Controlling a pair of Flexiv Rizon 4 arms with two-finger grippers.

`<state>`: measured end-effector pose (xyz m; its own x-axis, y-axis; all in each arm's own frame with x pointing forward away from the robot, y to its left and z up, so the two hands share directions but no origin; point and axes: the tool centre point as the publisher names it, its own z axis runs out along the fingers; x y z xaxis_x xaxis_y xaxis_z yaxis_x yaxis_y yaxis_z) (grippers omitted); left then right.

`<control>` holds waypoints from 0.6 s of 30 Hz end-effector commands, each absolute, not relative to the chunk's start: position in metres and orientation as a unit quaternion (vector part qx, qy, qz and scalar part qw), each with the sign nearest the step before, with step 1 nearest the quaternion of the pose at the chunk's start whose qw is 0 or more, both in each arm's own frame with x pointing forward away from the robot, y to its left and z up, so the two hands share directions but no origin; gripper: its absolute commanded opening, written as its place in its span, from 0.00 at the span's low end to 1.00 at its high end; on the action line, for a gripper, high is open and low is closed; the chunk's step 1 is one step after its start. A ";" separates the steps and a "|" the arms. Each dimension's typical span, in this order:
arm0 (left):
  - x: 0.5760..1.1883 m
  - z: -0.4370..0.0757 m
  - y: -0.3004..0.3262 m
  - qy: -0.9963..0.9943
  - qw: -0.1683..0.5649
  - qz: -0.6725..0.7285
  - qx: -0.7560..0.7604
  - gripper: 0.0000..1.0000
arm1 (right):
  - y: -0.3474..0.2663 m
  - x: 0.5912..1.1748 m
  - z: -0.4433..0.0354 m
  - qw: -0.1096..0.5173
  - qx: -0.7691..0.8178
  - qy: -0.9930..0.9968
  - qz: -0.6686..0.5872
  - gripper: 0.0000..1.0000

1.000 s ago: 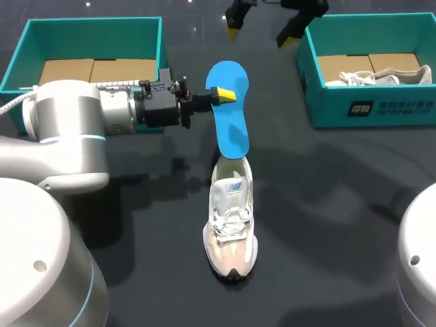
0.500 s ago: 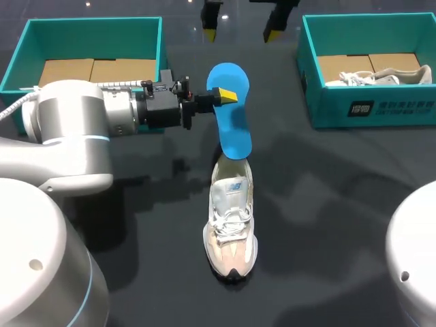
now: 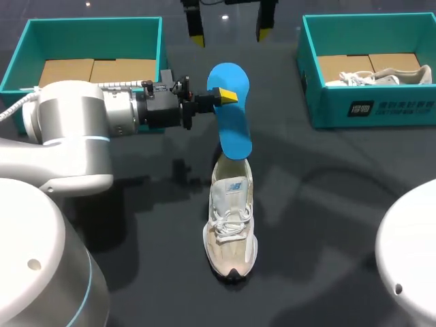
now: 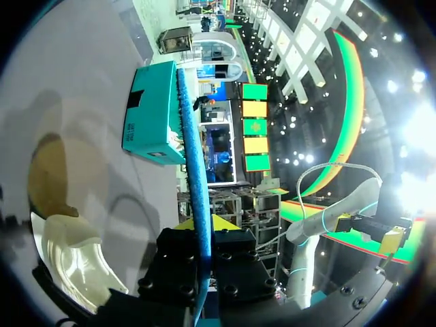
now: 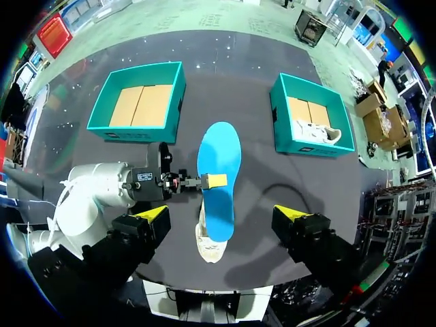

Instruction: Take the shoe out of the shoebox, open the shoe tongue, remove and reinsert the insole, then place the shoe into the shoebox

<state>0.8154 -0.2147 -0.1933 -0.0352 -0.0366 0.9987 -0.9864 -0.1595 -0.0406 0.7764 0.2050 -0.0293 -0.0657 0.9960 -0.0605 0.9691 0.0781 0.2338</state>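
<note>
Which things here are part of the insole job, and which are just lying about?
In the job: blue insole; left gripper shut on it; shoe on table; shoebox holding no shoe, likely.
Lying about: other shoebox; second shoe inside it.

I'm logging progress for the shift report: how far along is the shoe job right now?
Done: the shoe stands unboxed on the table. In hand: the left gripper is shut on the blue insole, whose lower end is at the shoe's opening; the right gripper hangs open above. Left: seating the insole, then boxing the shoe.
</note>
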 end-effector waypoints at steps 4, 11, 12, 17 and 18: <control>0.814 -0.193 -0.214 -0.476 0.439 0.540 0.538 0.00 | 0.215 0.775 -0.028 0.130 0.678 0.722 0.036 1.00; 0.814 -0.193 -0.214 -0.476 0.439 0.540 0.538 0.00 | 0.225 0.773 -0.030 0.112 0.684 0.719 0.044 1.00; 0.814 -0.193 -0.214 -0.476 0.439 0.540 0.538 0.00 | 0.227 0.772 -0.030 0.110 0.684 0.720 0.045 1.00; 0.814 -0.193 -0.214 -0.476 0.439 0.540 0.538 0.00 | 0.231 0.771 -0.032 0.103 0.687 0.718 0.050 1.00; 0.814 -0.193 -0.214 -0.476 0.439 0.540 0.538 0.00 | 0.231 0.771 -0.033 0.101 0.688 0.717 0.051 1.00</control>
